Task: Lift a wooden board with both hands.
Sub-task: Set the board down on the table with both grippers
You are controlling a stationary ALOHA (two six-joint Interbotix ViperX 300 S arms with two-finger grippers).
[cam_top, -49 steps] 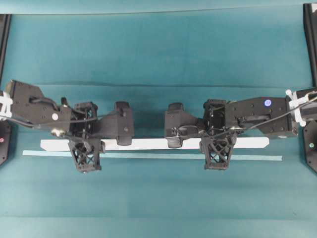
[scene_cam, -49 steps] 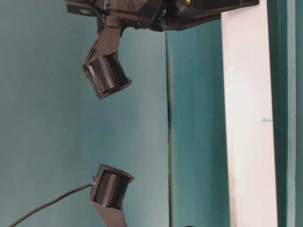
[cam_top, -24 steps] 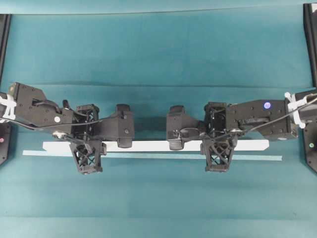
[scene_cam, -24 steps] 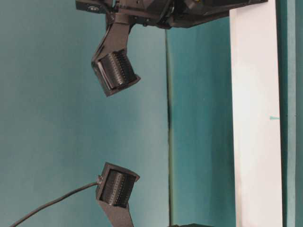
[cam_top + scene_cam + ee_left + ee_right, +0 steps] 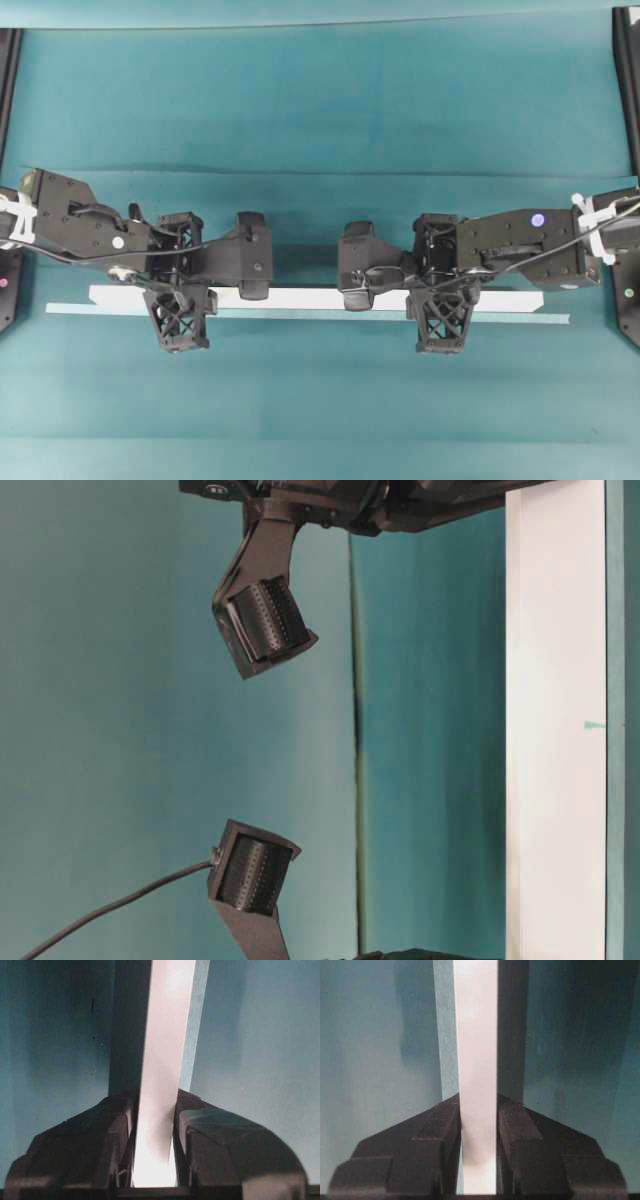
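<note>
We are seeing the wooden board (image 5: pixel 310 298) lying across mid-frame just above the tape line (image 5: pixel 300 315), with the left gripper (image 5: pixel 178 300) and right gripper (image 5: pixel 440 300) straddling it.

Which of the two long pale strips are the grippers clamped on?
The wider white wooden board, pinched by both grippers; the thinner teal tape line lies untouched beside it.

Overhead view: looks straight down from high up, takes in both arms and the whole wooden board (image 5: pixel 310 298) on the teal table (image 5: pixel 320 110). Table-level view: set low and close, turned on its side, shows only part of the board (image 5: pixel 555 730). Each wrist view: sits just behind its fingers (image 5: pixel 100 1155) (image 5: pixel 432 1150), very near, faces along the board (image 5: pixel 162 1070) (image 5: pixel 476 1060). Shared by all four: the board.
</note>
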